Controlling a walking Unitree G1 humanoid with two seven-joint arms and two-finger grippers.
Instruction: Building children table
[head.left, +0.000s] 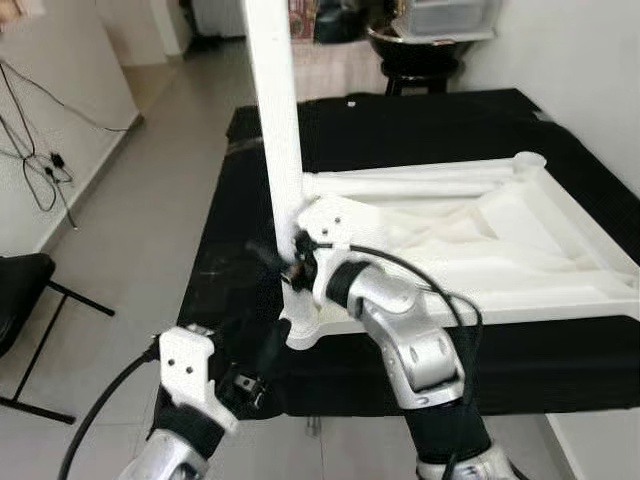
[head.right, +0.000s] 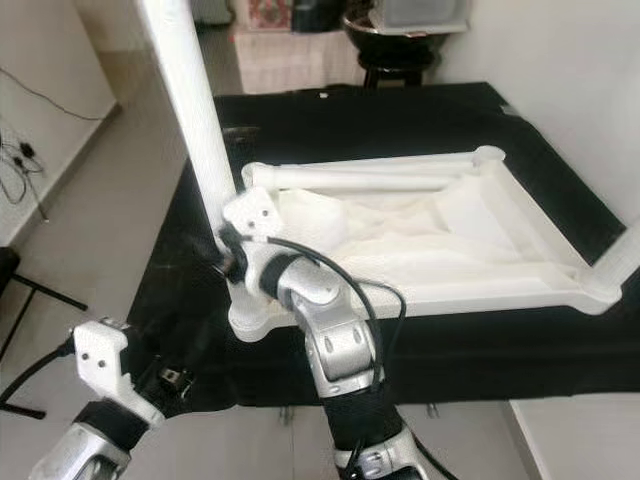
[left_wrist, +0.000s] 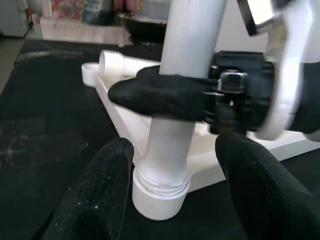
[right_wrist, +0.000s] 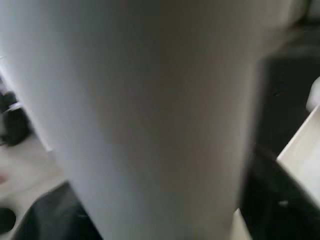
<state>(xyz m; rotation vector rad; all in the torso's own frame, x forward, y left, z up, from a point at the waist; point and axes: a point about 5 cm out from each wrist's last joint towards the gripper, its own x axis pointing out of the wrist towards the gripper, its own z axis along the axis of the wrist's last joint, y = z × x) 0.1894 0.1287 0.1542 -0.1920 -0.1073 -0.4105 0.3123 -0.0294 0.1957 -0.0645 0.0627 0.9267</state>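
Table leg (head.left: 280, 130) stands upright in the near corner socket (left_wrist: 159, 192) of the upturned white tabletop (head.left: 560, 250), which lies on a surface draped in black cloth (head.left: 420, 120). Nearest, the left gripper (left_wrist: 172, 185) waits low at the cloth's edge, its two black fingers (left_wrist: 95, 195) spread wide with the socket and the leg's threaded foot in the gap between them, touching neither; it looks placed to steady the corner or catch the leg should it tip. Just above that gap the right gripper (head.left: 292, 262) reaches across, one of its black fingers (left_wrist: 160, 97) wrapped round the front of the leg a little above the threads, so its jaws are closed on the leg. Gripping low near the joint probably gives it the best turning hold while the tall leg stays vertical. In the right wrist view the leg sits hard against the camera, a pale blur between the jaws. My reading is that the leg is being screwed in, since a band of thread shows above the socket rim and the seating is not finished. Beyond the right gripper the tabletop's frame runs off to a far corner socket (head.left: 528, 160), where a second leg (head.left: 410, 183) lies flat along the far rail. Farther back stands a black stool (head.left: 420, 60).
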